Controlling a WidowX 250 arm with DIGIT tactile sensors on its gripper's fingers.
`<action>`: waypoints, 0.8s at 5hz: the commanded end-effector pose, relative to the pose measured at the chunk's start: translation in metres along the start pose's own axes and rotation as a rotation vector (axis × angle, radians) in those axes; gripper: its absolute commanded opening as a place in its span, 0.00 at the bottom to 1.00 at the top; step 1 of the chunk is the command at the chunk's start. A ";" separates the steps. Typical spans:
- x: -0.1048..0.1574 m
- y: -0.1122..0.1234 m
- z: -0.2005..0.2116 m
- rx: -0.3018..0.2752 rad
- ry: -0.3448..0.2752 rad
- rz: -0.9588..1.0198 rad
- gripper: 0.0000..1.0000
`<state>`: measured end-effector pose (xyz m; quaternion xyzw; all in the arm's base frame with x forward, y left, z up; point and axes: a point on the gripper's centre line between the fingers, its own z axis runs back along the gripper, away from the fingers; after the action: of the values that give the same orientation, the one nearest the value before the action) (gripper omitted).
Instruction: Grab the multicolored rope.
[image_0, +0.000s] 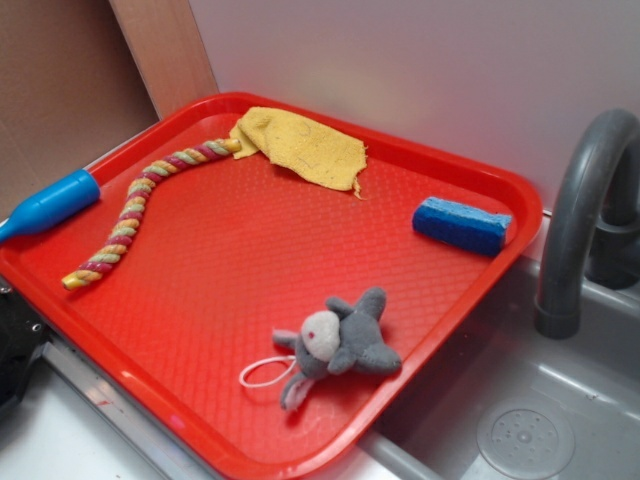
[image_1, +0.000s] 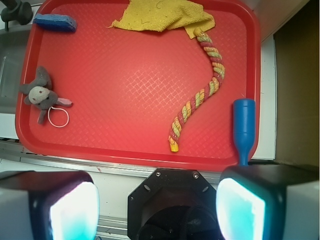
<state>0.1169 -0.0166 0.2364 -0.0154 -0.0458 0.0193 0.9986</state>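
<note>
The multicolored rope (image_0: 130, 210) is a thick twisted cord of yellow, pink, red and green. It lies in a curve on the left part of the red tray (image_0: 230, 270). Its far end touches the yellow cloth (image_0: 305, 148). In the wrist view the rope (image_1: 214, 85) runs from the cloth (image_1: 160, 15) down to the tray's near rim (image_1: 125, 150). My gripper (image_1: 157, 210) is open and empty. It is high above the counter, outside the tray's near edge and well short of the rope's near end. Its fingers do not show in the exterior view.
A grey plush toy (image_0: 340, 340) with a thin white loop (image_0: 262, 372) lies at the tray's front. A blue sponge (image_0: 462, 224) lies at the right. A blue handle (image_0: 50, 205) rests over the left rim, close beside the rope. A grey faucet (image_0: 585, 200) and sink (image_0: 520, 430) stand to the right.
</note>
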 end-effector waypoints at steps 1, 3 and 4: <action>0.000 0.000 0.000 0.000 0.000 0.000 1.00; 0.040 0.049 -0.029 -0.037 0.145 0.514 1.00; 0.057 0.064 -0.047 -0.011 0.123 0.622 1.00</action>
<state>0.1781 0.0395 0.1865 -0.0359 0.0355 0.3047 0.9511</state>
